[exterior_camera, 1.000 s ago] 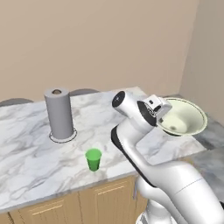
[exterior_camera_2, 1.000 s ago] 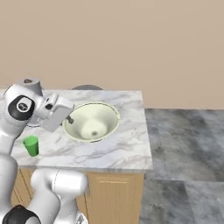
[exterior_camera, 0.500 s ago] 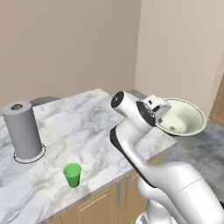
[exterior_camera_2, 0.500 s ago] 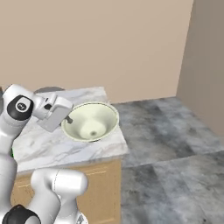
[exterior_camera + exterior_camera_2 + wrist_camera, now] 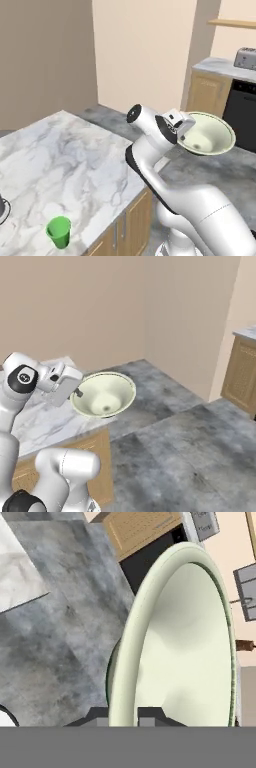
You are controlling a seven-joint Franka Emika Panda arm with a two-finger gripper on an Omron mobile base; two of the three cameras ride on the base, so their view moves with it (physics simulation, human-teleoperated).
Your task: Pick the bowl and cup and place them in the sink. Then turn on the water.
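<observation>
The bowl (image 5: 207, 135) is pale cream-green and wide, held in the air past the counter's end, over the grey floor. My gripper (image 5: 181, 134) is shut on the bowl's near rim. From the right base view the bowl (image 5: 105, 393) hangs level beside the gripper (image 5: 77, 392). In the hand view the bowl (image 5: 185, 642) stands edge-on, its rim pinched between the fingertips of the gripper (image 5: 124, 714). The small green cup (image 5: 59, 231) stands upright on the white marble counter (image 5: 65, 150), far left of the gripper. The sink and the water are out of view.
A wooden cabinet (image 5: 205, 92) and a dark dishwasher front (image 5: 244, 117) stand across the room, with a toaster (image 5: 246, 57) on top. Another wooden cabinet (image 5: 242, 376) is at the right. Grey floor (image 5: 165, 436) lies below the bowl.
The whole picture has shifted as the base turned: the counter and cup slid left and the far cabinets came into view. The bowl stays in the shut gripper.
</observation>
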